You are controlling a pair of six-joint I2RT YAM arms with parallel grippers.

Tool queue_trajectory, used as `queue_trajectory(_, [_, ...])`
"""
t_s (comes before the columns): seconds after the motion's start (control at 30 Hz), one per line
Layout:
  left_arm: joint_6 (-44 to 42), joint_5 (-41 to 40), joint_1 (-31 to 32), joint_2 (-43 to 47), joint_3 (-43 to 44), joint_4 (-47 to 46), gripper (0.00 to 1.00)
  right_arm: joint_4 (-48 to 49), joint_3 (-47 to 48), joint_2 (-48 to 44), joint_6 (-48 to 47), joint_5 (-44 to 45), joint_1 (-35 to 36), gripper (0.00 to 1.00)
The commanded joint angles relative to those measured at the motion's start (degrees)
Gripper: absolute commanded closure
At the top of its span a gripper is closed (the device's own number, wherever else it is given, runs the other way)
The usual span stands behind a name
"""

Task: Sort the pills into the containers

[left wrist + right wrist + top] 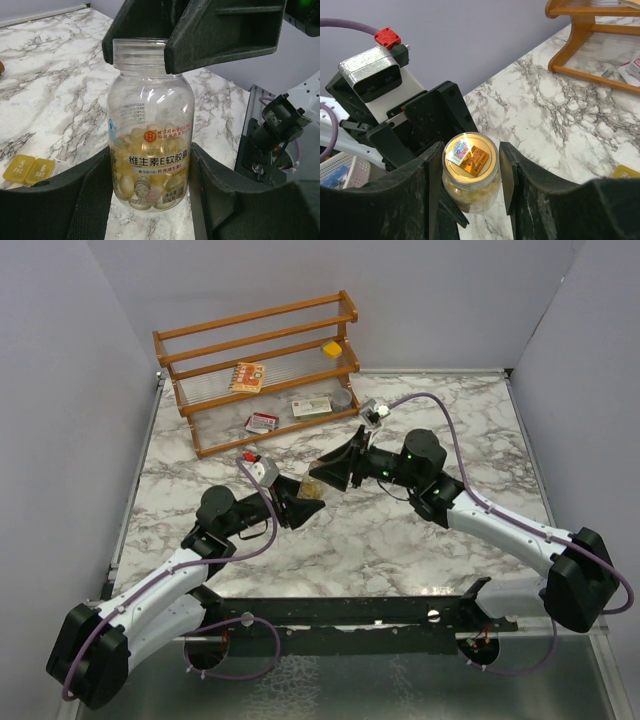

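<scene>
A wooden rack (260, 370) is noted at the far left corner of the marble surface (400, 540). The left gripper (150, 200) is found clamped on the body of the round jar (150, 125), which is located at about the middle of the surface and seen to contain yellow capsules. The right gripper (470, 155) is set around the jar's neck, though whether its jaws press on it cannot be told. A small yellow box (29, 169) is recorded lying flat on the surface near the jar.
</scene>
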State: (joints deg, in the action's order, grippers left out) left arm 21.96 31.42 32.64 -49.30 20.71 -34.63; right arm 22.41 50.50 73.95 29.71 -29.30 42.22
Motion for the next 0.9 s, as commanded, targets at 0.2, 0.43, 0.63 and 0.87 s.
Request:
queue_trajectory(0.2, [-0.1,0.2,0.2,1.1,1.1,-2.5,1.0,-0.2,1.5,0.5,-1.6,1.2,1.2,0.8])
queue_trajectory(0.43, [0.9,5.8,0.3,0.9,2.7,-3.5,1.0,-0.6,1.5,-0.8,-4.0,-3.8,1.2,0.92])
queue_trajectory(0.63, [4.8,14.5,1.5,-2.0,5.7,-7.7,1.0,-1.4,1.3,-3.7,-6.9,-11.1,1.2,0.95])
queue_trajectory(0.87, [8.9,21.3,3.6,-5.1,9.8,-11.2,1.0,-0.9,2.0,-5.1,-8.5,-20.5,1.2,0.97])
